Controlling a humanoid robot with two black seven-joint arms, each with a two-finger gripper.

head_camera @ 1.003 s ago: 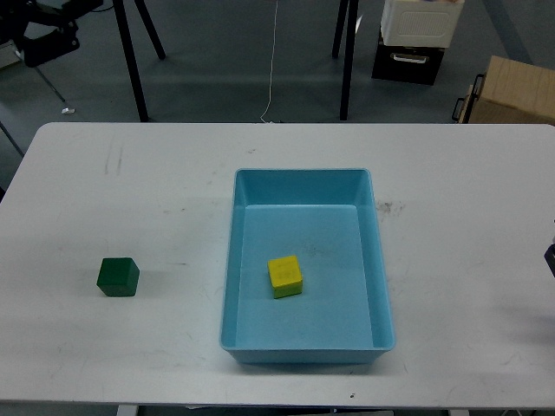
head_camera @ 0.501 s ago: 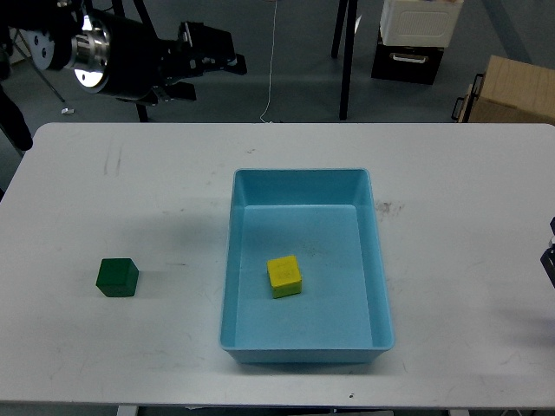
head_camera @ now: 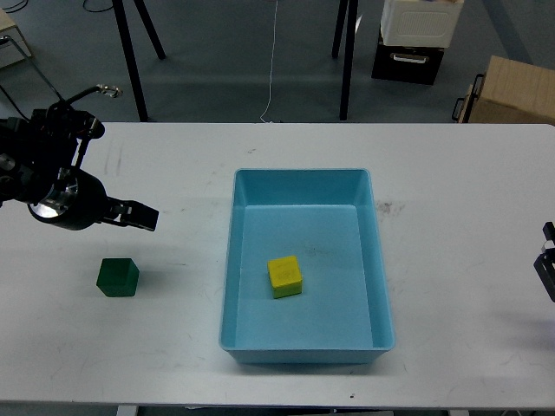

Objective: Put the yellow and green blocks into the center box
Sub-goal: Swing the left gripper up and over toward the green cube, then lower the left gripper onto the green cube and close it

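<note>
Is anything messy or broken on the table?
Nothing looks broken or spilled. The white table has a few dark scuff marks. The yellow block sits slightly askew inside the blue box, and the green block is outside it.

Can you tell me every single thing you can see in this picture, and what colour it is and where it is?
Table: one, white, fills most of the view.
Box: one, light blue, middle of the table.
Yellow block: one, yellow, inside the box.
Green block: one, dark green, on the table left of the box.
Stand legs: several, black, on the floor behind the table.
Cardboard box: one, brown, floor at far right.
Crate: one, black with a white bin on top, floor at top right.
Left gripper: one, black, above the table near the green block, holding nothing.
Right gripper: black, only a sliver at the right edge.
</note>
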